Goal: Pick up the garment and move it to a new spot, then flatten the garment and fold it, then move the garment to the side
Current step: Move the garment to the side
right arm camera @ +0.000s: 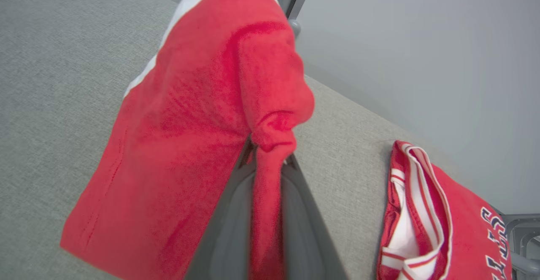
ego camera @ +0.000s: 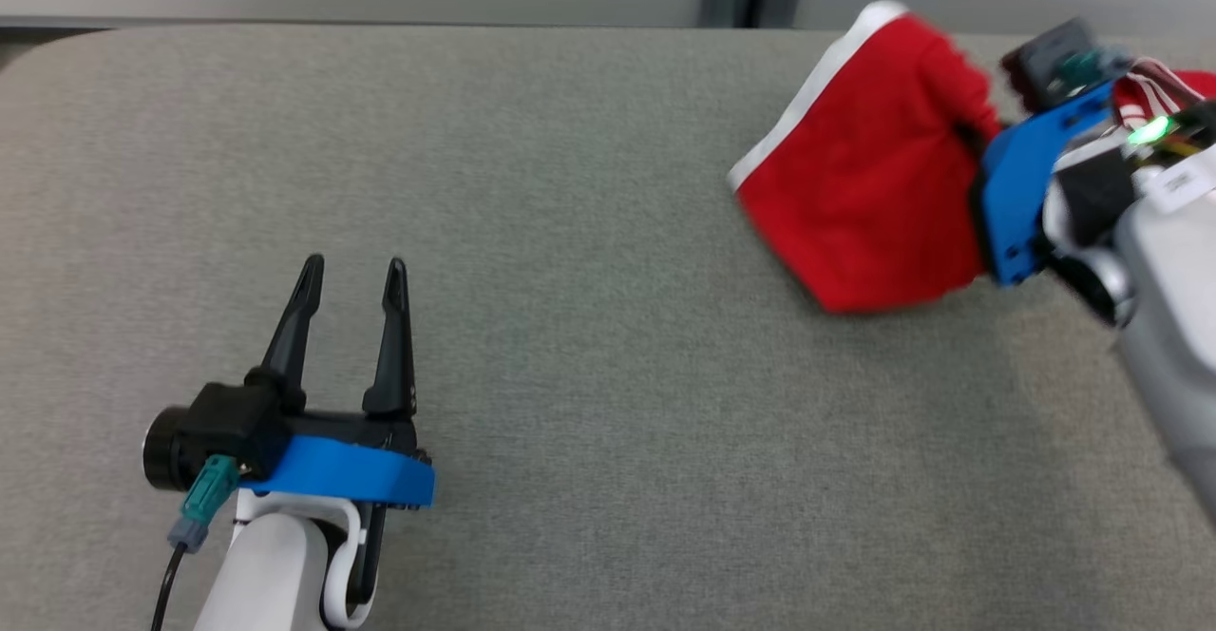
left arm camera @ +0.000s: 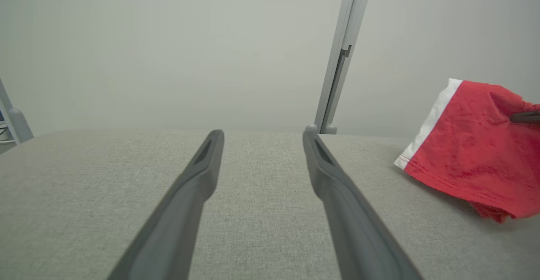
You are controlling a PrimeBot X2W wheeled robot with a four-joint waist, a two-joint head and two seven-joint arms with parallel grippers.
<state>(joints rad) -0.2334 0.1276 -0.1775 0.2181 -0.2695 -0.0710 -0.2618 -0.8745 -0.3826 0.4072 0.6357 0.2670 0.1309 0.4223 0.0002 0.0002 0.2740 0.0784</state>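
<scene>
At lower left of the head view, my left gripper (ego camera: 351,275) stands spread and empty over the grey table (ego camera: 608,403); the red garment (ego camera: 864,175) is bunched at far right. From the left wrist, its lower edge touches the table. From the right wrist, my right gripper (right arm camera: 270,162) is clamped on a fold of it, beside a striped red cloth (right arm camera: 438,229).

garment (ego camera: 860,184) blurred, lettering (right arm camera: 494,246) cut off — right edge
</scene>
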